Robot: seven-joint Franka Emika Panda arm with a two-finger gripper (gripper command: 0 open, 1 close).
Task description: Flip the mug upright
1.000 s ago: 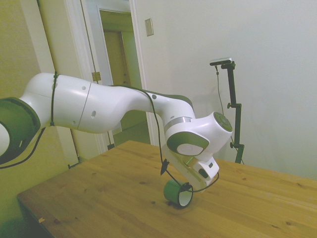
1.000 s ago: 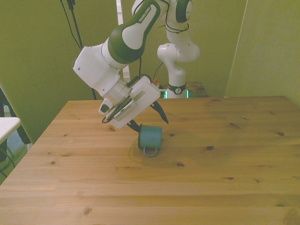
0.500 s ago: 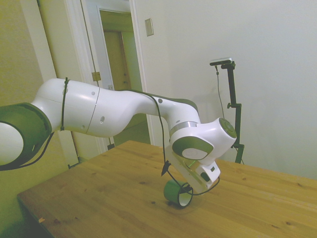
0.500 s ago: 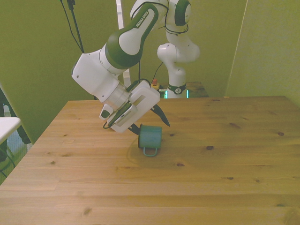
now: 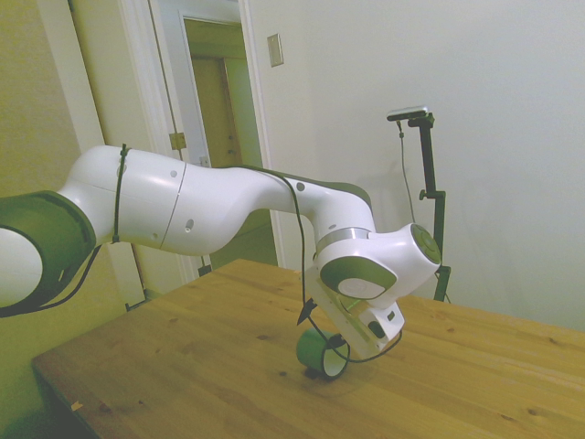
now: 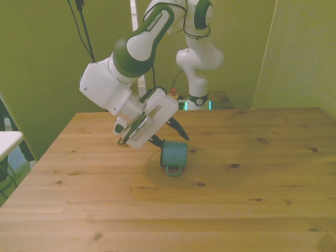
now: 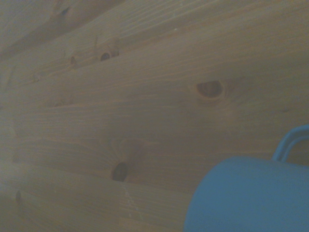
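Note:
The teal mug [image 6: 174, 155] lies on its side in the middle of the wooden table [image 6: 252, 205], its rim facing the front view's left and its loop handle [image 6: 173, 170] pointing at the front camera. My gripper [image 6: 159, 142] reaches down at a slant and is only partly closed at the rim of the mug. From the side the mug [image 5: 315, 348] shows its white interior, with my gripper [image 5: 336, 344] at its upper edge. Up close, the wrist camera catches the mug's wall [image 7: 241, 198] and handle [image 7: 289, 142] over the boards.
Bare wood [image 5: 183, 366] lies all around the mug. A white object [image 6: 8, 139] sits beyond the table at the front view's left edge. Behind the table there is a doorway [image 5: 215, 119] in the side view.
The mug has shifted slightly toward the front view's right. The wrist has kept nearly the same angle.

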